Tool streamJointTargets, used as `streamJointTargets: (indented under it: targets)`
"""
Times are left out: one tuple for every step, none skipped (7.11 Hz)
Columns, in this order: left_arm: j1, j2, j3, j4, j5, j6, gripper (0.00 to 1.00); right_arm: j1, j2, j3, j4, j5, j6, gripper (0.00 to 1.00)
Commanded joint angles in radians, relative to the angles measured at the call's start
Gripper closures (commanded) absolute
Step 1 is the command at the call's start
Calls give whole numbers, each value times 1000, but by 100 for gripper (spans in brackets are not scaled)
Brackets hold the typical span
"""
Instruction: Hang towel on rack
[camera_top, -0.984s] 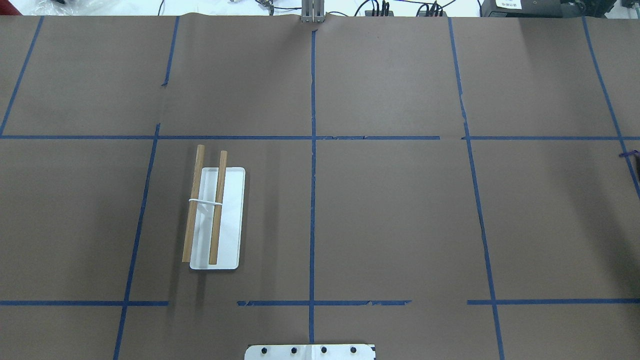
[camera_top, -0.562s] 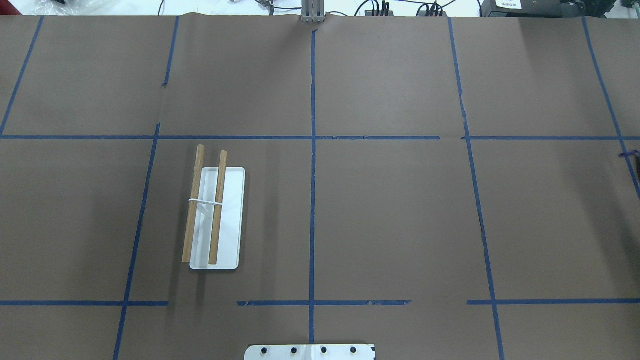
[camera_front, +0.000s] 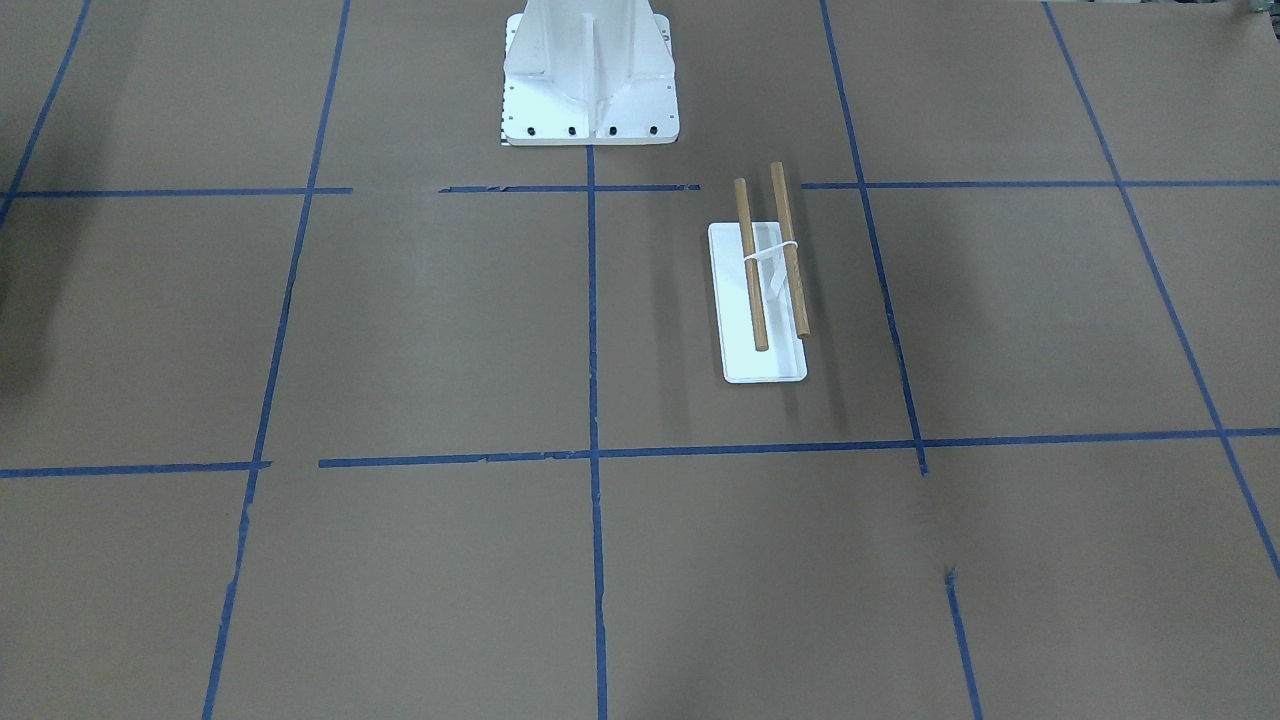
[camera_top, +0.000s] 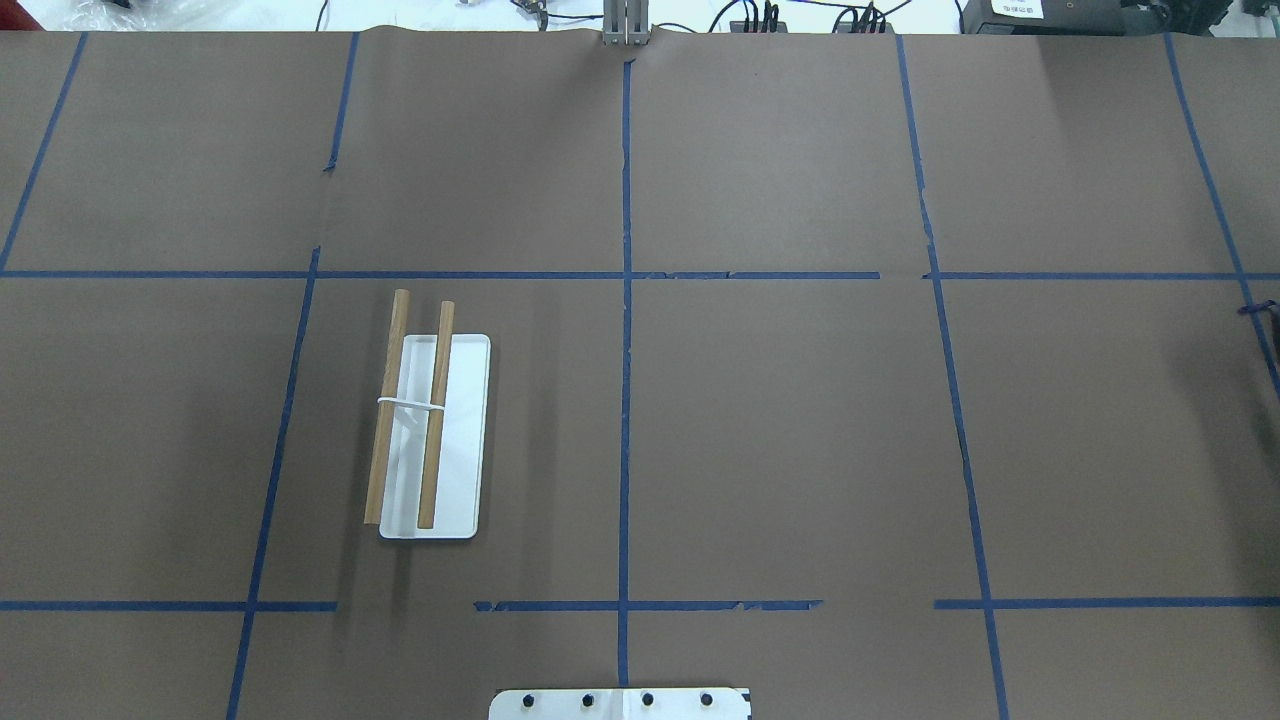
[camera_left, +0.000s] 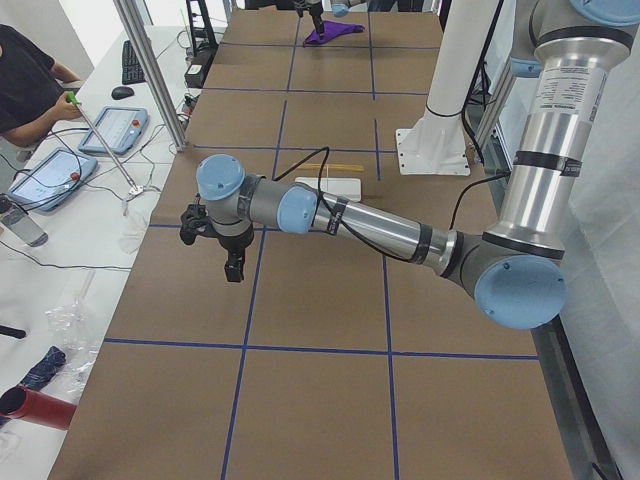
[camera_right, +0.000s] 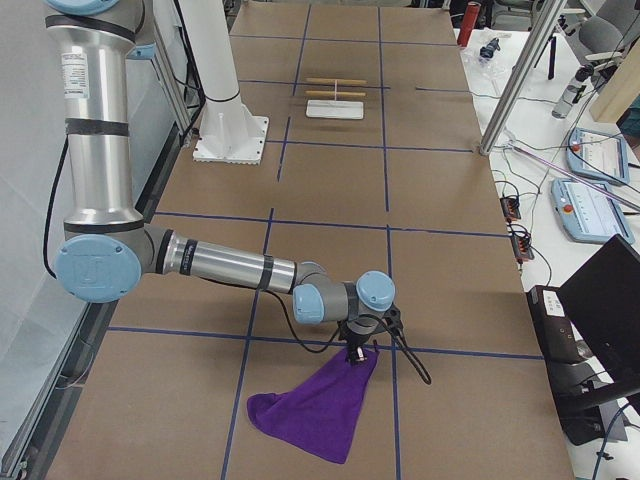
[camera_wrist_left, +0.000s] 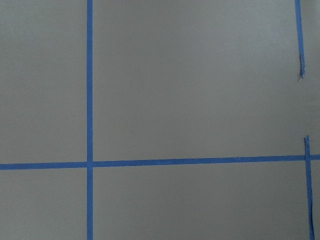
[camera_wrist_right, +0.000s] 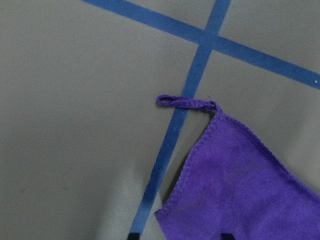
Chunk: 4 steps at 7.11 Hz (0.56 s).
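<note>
The rack (camera_top: 435, 440), a white base with two wooden dowels, stands left of centre; it also shows in the front view (camera_front: 765, 290). The purple towel (camera_right: 315, 410) lies at the table's right end, its loop corner at the overhead view's edge (camera_top: 1258, 308). My right gripper (camera_right: 356, 352) is at one towel corner. In the right wrist view (camera_wrist_right: 180, 236) its two dark tips show apart, over the towel (camera_wrist_right: 240, 185) and the tape. My left gripper (camera_left: 233, 270) hovers above bare table at the left end; I cannot tell if it is open.
The white bolted pedestal (camera_front: 590, 70) stands at the robot's side, between the arms. Blue tape lines divide the brown table cover. An operator (camera_left: 25, 80) sits beyond the table's far edge with tablets and cables. Neither arm shows in the overhead view.
The rack and the towel's loop corner have not moved. The soft shadow at the overhead view's right edge has shifted a little.
</note>
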Motion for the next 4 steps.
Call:
streamJointTargets:
  targets:
    - [1, 0, -2, 0, 1, 0, 0, -15, 40, -58, 6, -2, 2, 21]
    - [1, 0, -2, 0, 1, 0, 0, -17, 41, -58, 6, -4, 2, 19]
    - [1, 0, -2, 0, 1, 0, 0, -18, 41, -58, 6, -16, 2, 20]
    - [1, 0, 0, 0, 0, 0, 0, -21, 41, -60, 4, -20, 2, 38]
